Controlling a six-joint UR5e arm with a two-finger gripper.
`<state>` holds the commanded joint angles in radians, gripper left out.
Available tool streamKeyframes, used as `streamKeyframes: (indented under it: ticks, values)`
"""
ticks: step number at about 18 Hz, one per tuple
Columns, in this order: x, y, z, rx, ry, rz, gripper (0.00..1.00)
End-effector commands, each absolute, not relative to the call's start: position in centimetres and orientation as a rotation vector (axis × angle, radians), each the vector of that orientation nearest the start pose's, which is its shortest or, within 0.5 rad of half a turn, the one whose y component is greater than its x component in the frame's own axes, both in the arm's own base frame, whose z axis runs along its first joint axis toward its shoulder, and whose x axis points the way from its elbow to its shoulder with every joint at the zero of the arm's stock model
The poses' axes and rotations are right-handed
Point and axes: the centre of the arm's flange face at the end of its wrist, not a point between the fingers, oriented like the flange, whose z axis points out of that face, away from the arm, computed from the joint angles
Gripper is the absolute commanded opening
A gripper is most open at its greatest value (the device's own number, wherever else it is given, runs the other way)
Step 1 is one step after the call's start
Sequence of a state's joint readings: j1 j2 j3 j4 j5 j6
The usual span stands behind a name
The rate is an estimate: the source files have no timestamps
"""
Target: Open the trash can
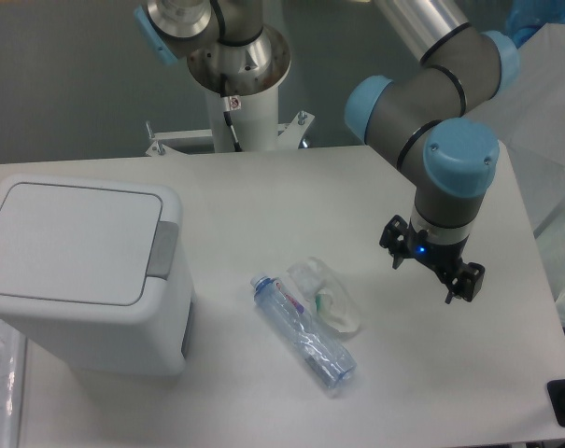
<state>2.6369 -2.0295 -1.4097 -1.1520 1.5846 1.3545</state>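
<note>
White rigid plastic is being judged stiff and light in the trash can (pixel 81 275), sitting at the table's left with lid closed. Its grey push button (pixel 162 249) is being favoured for pressing. The gripper (pixel 432 271), well apart, is being held spread and empty.

Arm bent downward, wrist vertical, fingers (pixel 395 245) spread apart, gripping nothing.

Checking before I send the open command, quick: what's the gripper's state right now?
Gripper: open, fingers spread and holding nothing, hanging above the table right of the bottle, far from the trash can.
</note>
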Motion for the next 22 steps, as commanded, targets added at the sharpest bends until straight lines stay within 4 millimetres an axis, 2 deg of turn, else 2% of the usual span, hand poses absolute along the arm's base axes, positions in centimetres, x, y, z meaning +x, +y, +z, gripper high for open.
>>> streamKeyframes:
  ticks: [7, 10, 15, 19, 21, 22]
  values:
    - [-52.3, 44.5, 34.6, -3.067, 0.449, 0.193, 1.0]
    - [-51.0, 45.3, 34.0, -3.018, 0.401, 0.128, 1.0]
    - [-49.0, 45.8, 37.6, -2.935, 0.173, 0.108, 1.0]
    - [-45.6, 48.7, 39.2, -2.827, -0.026, 0.012, 1.0]
    - [-44.1, 49.9, 40.5, -2.797, -0.039, 0.004, 1.0]
    - [-43.6, 49.9, 41.8, -2.761, -0.032, -0.002, 1.0]
